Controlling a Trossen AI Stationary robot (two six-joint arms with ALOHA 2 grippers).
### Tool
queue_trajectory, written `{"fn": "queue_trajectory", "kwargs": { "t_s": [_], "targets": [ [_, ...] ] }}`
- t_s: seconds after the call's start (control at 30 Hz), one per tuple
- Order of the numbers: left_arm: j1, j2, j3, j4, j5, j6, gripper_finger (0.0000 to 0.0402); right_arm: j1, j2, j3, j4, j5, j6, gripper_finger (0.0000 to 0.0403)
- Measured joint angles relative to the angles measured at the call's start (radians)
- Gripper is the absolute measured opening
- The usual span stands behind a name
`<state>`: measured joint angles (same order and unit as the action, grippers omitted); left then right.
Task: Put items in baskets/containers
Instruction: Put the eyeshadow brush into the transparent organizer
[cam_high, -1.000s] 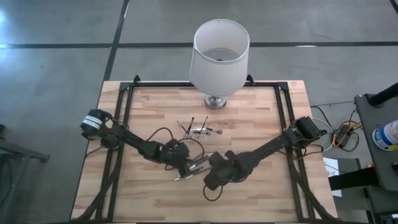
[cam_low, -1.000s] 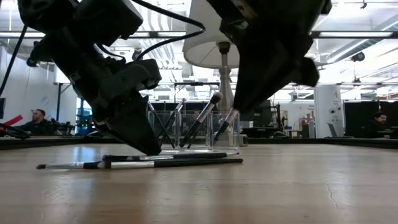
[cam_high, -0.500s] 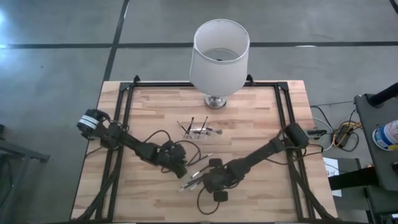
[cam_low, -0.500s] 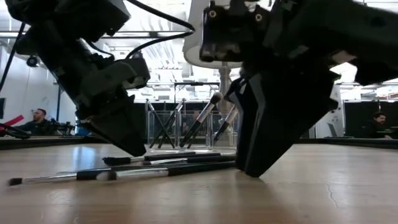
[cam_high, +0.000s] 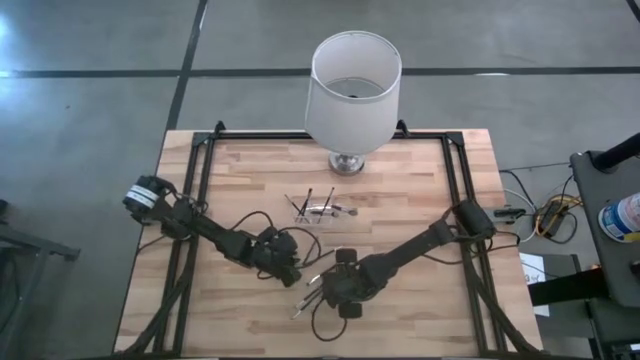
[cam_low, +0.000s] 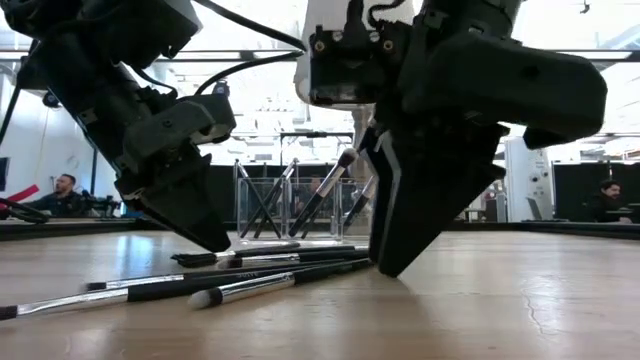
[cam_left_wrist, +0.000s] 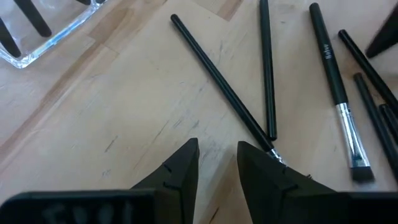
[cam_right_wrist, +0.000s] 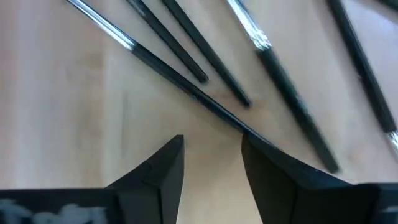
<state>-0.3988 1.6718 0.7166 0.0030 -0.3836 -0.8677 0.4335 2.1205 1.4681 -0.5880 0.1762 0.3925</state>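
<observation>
Now you are keeping both grippers low beside the loose brushes (cam_low: 250, 283) lying in front of the clear holder (cam_high: 318, 210), the left gripper (cam_left_wrist: 216, 163) and the right gripper (cam_right_wrist: 211, 163) each standing with fingers spread and pinching nothing, while other brushes are leaning inside that holder.

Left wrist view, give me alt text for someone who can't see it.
Several thin dark brushes lie loose and crossing on the wooden table, one with a metal ferrule. The left gripper hangs just above them, jaws slightly apart and empty. A corner of the clear holder shows beyond.
</observation>
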Motion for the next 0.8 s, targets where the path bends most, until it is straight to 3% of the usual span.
{"fn": "queue_trajectory", "kwargs": {
  "t_s": [0.23, 0.47, 0.63, 0.8],
  "targets": [
    [0.0, 0.0, -0.001, 0.002, -0.003, 0.0, 0.0112, 0.001, -0.02, 0.032, -0.102, -0.003, -0.054, 0.015],
    [0.0, 0.0, -0.002, 0.005, -0.005, -0.005, 0.0112, 0.001, -0.02, 0.072, -0.07, -0.014, -0.211, 0.0146],
    [0.0, 0.001, -0.002, 0.007, -0.006, -0.005, 0.0112, 0.0, -0.015, 0.073, -0.023, -0.099, -0.327, 0.0134],
    [0.0, 0.001, -0.002, 0.008, -0.007, -0.009, 0.0112, 0.0, 0.013, 0.081, 0.001, -0.105, -0.413, 0.0121]
  ]
}}
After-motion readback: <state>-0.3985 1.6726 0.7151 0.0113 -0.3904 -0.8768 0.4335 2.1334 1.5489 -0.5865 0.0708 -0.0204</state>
